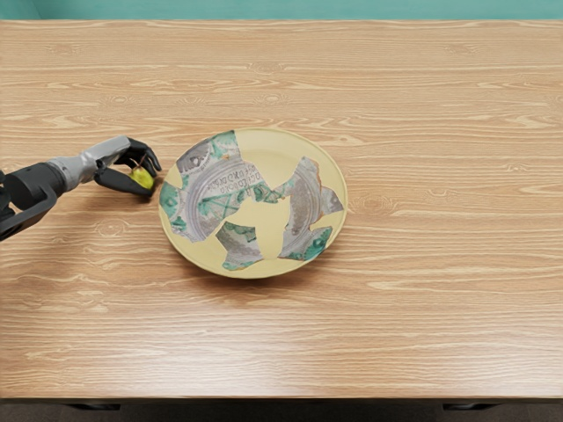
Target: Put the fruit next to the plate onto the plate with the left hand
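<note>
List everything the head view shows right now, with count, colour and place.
table: one, light wood grain, fills almost the whole view.
wall: one strip, teal, along the top edge.
plate: one, yellow with grey-green patches, middle of the table.
fruit: one, yellow-green, small, just left of the plate's rim, not on the plate.
left hand: one, black fingers on a grey arm coming in from the left edge, curled around the fruit.
right hand: not in view.
</note>
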Motion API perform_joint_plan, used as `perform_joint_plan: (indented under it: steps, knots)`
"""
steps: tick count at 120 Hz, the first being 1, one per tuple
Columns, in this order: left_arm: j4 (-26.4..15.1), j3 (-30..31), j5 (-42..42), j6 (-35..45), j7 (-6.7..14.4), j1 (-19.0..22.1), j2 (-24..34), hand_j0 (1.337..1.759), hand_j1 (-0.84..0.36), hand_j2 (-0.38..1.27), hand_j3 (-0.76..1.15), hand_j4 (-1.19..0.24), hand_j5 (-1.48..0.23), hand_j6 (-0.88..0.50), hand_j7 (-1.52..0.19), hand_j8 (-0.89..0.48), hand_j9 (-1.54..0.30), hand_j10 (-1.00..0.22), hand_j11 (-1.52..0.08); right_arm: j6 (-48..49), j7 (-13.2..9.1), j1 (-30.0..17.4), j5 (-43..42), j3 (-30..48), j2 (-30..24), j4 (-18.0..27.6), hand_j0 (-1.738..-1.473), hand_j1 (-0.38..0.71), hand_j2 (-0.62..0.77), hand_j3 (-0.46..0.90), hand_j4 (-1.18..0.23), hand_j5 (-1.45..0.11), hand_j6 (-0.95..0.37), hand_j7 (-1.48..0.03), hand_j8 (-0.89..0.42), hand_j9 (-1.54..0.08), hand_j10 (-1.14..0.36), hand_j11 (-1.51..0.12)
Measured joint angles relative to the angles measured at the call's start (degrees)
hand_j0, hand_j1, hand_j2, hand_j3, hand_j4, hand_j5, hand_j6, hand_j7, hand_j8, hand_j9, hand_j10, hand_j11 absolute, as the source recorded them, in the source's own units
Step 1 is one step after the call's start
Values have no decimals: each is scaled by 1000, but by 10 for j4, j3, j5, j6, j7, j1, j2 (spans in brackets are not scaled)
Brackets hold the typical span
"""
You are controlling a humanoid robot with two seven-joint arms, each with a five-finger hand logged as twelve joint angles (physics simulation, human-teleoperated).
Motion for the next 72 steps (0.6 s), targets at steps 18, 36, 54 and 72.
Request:
perform_joint_plan:
  steps: [18,36,54,72]
  knots:
    - [0,0,-1,-4,0,0,0,1651,-274,122,0,-705,-887,-720,-883,-474,-906,-492,-952,0,0,0,0,0,0,0,-1658,-349,0,0,0,0,-1,0,-1,0,0,0]
    - [0,1,1,-7,0,-2,0,1650,-270,125,0,-715,-923,-727,-919,-462,-934,-488,-973,0,0,0,0,0,0,0,-1658,-349,0,0,0,0,-1,0,-1,0,0,0]
    - [0,3,2,-10,0,-5,0,1651,-271,165,0,-721,-957,-722,-955,-463,-961,-494,-981,0,0,0,0,0,0,0,-1658,-349,0,0,0,0,-1,0,0,0,0,0]
    - [0,3,3,-15,-1,-7,1,1652,-285,286,0,-727,-979,-727,-977,-495,-973,-531,-983,0,0,0,0,0,0,0,-1658,-349,0,0,0,0,-1,0,0,0,0,0]
